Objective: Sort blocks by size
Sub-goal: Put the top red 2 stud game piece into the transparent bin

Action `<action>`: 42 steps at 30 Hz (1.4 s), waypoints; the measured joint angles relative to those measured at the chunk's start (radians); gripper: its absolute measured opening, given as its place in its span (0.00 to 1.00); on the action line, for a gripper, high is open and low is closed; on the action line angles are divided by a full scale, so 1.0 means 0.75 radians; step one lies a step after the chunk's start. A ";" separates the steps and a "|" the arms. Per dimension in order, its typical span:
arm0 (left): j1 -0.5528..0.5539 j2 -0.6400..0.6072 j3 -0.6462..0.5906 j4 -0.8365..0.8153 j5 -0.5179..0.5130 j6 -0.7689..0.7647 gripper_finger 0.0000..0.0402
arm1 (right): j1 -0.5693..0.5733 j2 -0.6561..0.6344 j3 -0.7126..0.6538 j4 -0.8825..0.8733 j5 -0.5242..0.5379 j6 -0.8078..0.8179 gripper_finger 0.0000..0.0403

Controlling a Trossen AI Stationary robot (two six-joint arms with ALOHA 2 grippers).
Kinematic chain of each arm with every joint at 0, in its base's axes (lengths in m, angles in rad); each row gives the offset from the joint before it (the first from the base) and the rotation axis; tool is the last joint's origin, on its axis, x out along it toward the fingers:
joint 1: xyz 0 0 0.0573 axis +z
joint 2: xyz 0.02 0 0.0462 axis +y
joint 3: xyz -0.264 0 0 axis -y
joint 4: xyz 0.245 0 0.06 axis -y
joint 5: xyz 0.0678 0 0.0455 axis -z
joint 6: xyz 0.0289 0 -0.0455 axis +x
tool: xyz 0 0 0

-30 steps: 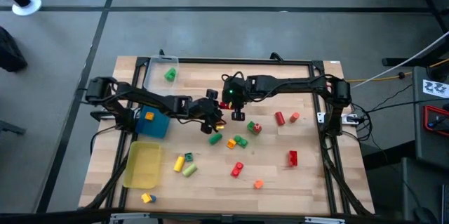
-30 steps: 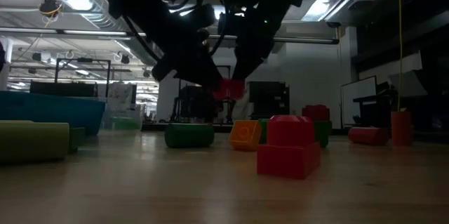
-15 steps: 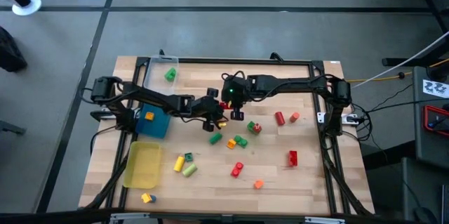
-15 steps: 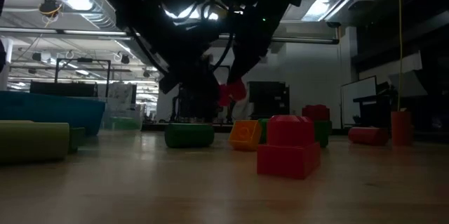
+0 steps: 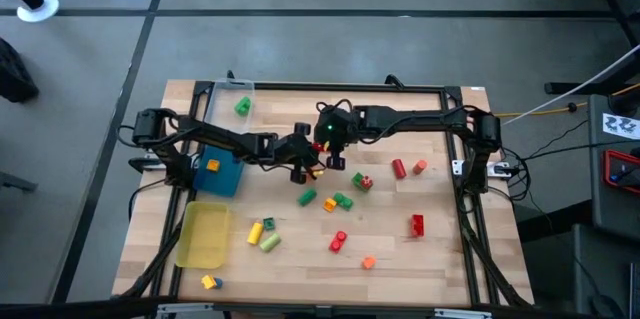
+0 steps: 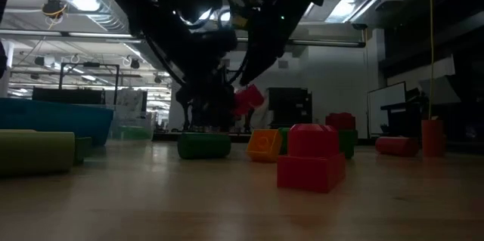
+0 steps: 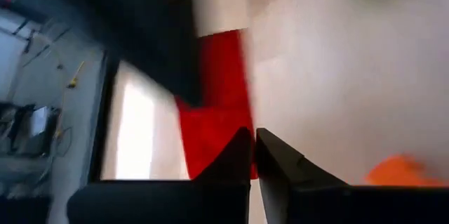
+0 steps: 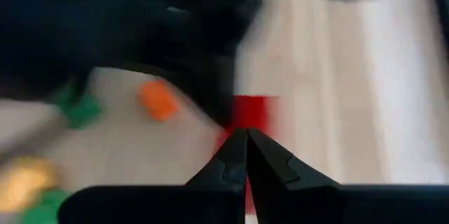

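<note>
Two grippers meet over the middle of the bench (image 5: 420, 129), both up in the air. The right gripper (image 8: 247, 136) has its fingers squeezed tight on a red block (image 6: 246, 99), w/ a thin bit of red showing btw them. The left gripper (image 7: 254, 140) has its fingers pressed together too, tips right at the same red block; can't tell if it pinches it or just touches. The block hangs tilted, well off the wood.

Under them, approx. straight below, a green cylinder (image 6: 204, 145) lies on its side. Just beside it sits an orange cube (image 6: 265, 144). A red brick (image 5: 417, 224) stands alone, further out on the right arm's side. A red cylinder (image 5: 398, 168) & a small orange block (image 5: 420, 166) lie near each other. More small blocks in red, green, yellow & orange are spread over the near half.

On the left arm's side are 3 trays. The blue tray (image 5: 228, 181) holds one orange block (image 5: 211, 165). The yellow tray (image 5: 203, 236) is next to it, nearer the front edge. The clear tray (image 5: 225, 91), at the far edge, holds one green block (image 5: 242, 107).
</note>
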 joint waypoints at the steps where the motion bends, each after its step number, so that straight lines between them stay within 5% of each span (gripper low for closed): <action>1: 0.003 0.001 0.000 -0.003 -0.004 -0.002 0.00 | 0.004 0.000 0.000 0.015 0.000 -0.003 0.03; 20: 0.012 -0.004 0.003 -0.024 -0.062 -0.015 0.00 | -0.057 -0.058 -0.003 -0.119 0.050 -0.207 0.27; 33: 0.194 -0.197 0.005 -0.276 -0.162 -0.187 0.00 | -0.143 -0.301 0.061 -0.585 0.234 -0.493 0.27; 42: 0.421 -0.425 0.005 -0.705 -0.180 -0.508 0.00 | -0.140 -0.347 0.005 -0.895 0.274 -0.565 0.27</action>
